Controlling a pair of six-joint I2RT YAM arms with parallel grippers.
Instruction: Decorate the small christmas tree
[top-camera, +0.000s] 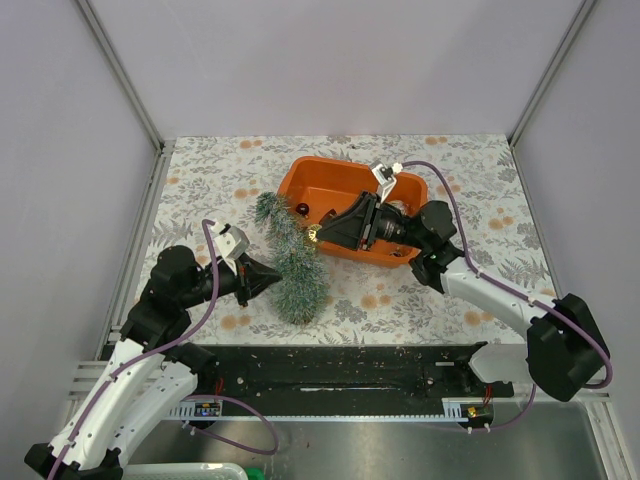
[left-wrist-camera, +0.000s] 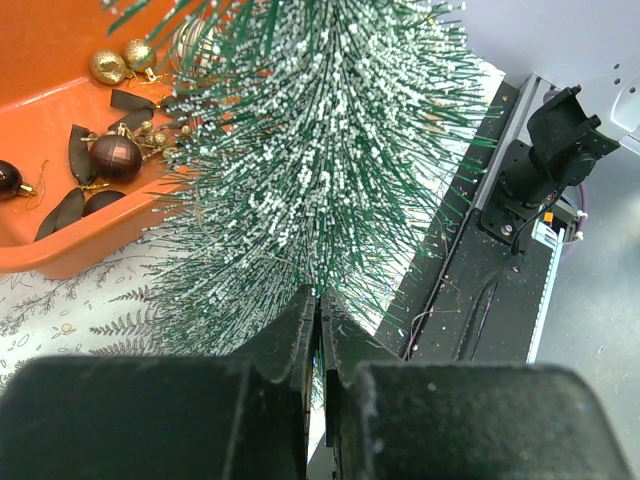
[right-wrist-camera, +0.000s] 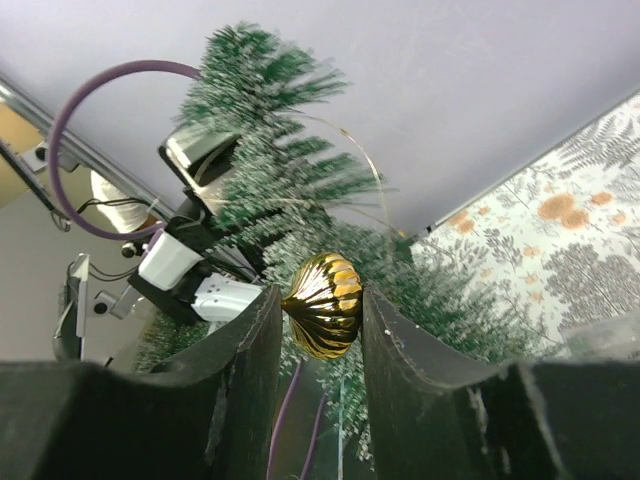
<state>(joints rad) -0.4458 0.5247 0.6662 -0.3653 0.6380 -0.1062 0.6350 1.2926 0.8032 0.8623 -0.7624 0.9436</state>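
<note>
1. The left fingers (left-wrist-camera: 292, 345) are pressed together. Their tips are buried in the needles of the small christmas tree (left-wrist-camera: 320, 150). I cannot tell whether any needle is caught between them.
2. The right fingers (right-wrist-camera: 250, 345) pinch a ribbed gold bauble (right-wrist-camera: 322, 305), one finger on each side. A thin gold thread (right-wrist-camera: 365, 165) loops off it.
3. The pinched bauble is held in the air, just beside the tree.
4. The tree stands on the floral tabletop (top-camera: 200, 190) by the tray's left end, with its narrow tip up and its wide end down.
5. Dark red baubles (left-wrist-camera: 115, 157) and small gold baubles (left-wrist-camera: 108, 67) lie in the tray.
</note>
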